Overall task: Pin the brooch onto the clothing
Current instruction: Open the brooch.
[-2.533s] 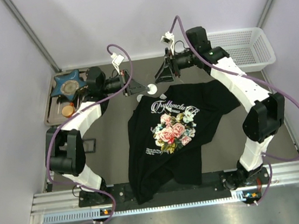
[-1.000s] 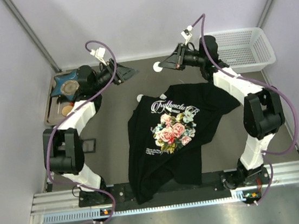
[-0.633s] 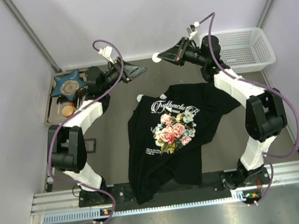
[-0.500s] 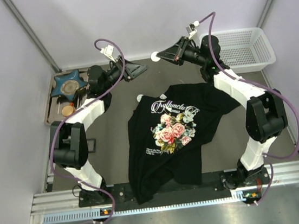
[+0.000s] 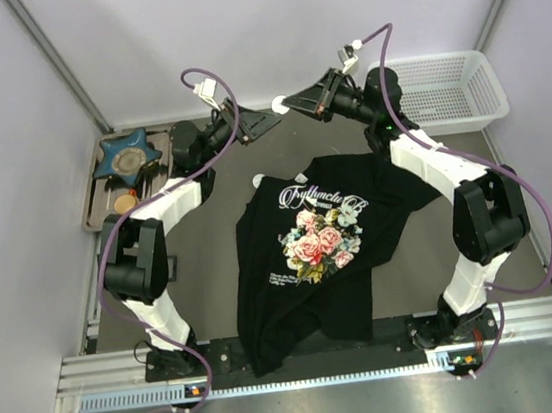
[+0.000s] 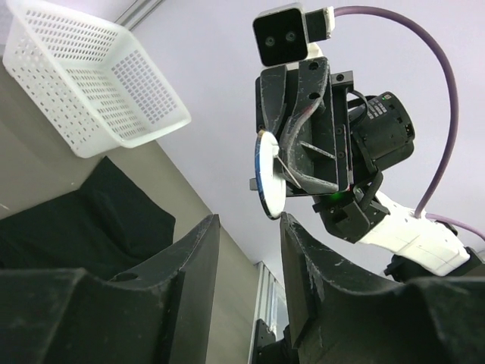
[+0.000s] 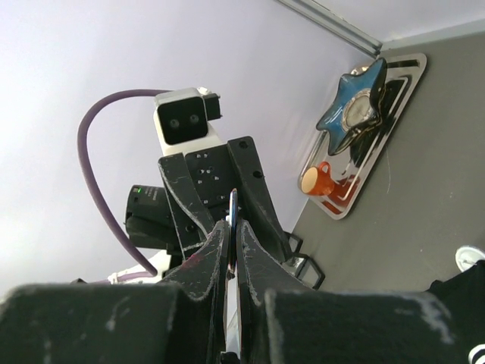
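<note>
Scant gap: left hand [image 5: 268,125], right hand [image 5: 287,105]

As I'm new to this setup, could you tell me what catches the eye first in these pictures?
The grippers face each other above the table's far middle: the right gripper is shut on the pale round brooch, the left gripper open just before it. Mid-table lies a black shirt with a rose print; a white basket sits far right, a blue star dish far left.

Pale lilac walls [image 5: 254,28], dark tabletop [image 5: 202,256] — aluminium rail [image 5: 541,315]
</note>
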Controlling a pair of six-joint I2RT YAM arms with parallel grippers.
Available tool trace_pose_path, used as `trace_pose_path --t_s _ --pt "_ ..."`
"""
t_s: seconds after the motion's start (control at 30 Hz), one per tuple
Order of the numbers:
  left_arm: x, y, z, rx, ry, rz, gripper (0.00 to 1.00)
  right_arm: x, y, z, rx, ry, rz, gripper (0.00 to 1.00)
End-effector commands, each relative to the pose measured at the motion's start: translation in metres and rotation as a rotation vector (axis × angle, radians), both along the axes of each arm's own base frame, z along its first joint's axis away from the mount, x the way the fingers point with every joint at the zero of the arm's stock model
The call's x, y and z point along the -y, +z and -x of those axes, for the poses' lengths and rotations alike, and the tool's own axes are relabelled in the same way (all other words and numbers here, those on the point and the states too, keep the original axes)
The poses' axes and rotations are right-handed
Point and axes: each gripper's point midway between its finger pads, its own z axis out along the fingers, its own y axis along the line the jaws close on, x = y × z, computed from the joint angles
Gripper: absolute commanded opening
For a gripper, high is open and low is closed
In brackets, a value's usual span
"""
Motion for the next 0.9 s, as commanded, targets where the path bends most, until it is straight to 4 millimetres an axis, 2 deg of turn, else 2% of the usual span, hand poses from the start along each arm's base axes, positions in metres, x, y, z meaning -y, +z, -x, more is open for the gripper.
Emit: trace_pose_path --t_s 0.0,0.07,0.17,0.33,0.47,0.5,0.53,0.6,0.63,0.67,0.7,0.73,0.8,0.87 --pt "0.002 0.034 0.002 0.113 0.004 0.058 0.40 -0.003 0.032 0.011 0.081 0.006 -0.043 0.00" --pt "0.002 0.032 -0.001 0.103 0.013 0.058 0.34 -0.003 0.033 0.011 0.085 0.006 -0.044 0.00" --pt "0.003 0.032 -0.002 0.101 0.008 0.058 0.29 -0.004 0.031 0.013 0.083 0.012 -0.042 0.00" --pt "0.005 0.034 0.000 0.114 -0.001 0.068 0.34 -0.004 0.025 0.013 0.074 0.012 -0.041 0.00" --pt "0.005 0.032 -0.001 0.102 0.004 0.068 0.31 -0.005 0.026 0.012 0.080 0.018 -0.041 0.00" --pt "0.005 0.032 -0.001 0.102 0.003 0.066 0.29 -0.005 0.026 0.012 0.080 0.021 -0.040 0.00" --pt "0.005 0.030 -0.002 0.097 0.002 0.064 0.21 -0.005 0.026 0.012 0.081 0.022 -0.039 0.00" --pt "0.005 0.028 -0.002 0.093 0.001 0.056 0.13 -0.007 0.026 0.014 0.088 0.037 -0.038 0.00" --pt "0.005 0.027 -0.002 0.091 -0.001 0.052 0.05 -0.006 0.027 0.015 0.102 0.043 -0.032 0.00" --pt "0.004 0.026 -0.001 0.093 -0.002 0.042 0.00 -0.004 0.028 0.015 0.118 0.048 -0.029 0.03" --pt "-0.001 0.023 -0.003 0.104 0.009 0.027 0.00 -0.002 0.029 0.019 0.135 0.070 -0.020 0.23" --pt "-0.003 0.020 0.003 0.104 -0.018 0.001 0.00 0.000 0.028 0.021 0.170 0.080 -0.001 0.35" --pt "-0.016 0.007 0.002 0.113 -0.023 -0.073 0.00 0.015 0.024 0.025 0.218 0.115 0.041 0.55" --pt "-0.020 -0.012 0.017 0.046 -0.134 -0.168 0.00 0.026 0.018 0.026 0.300 0.152 0.097 0.63"
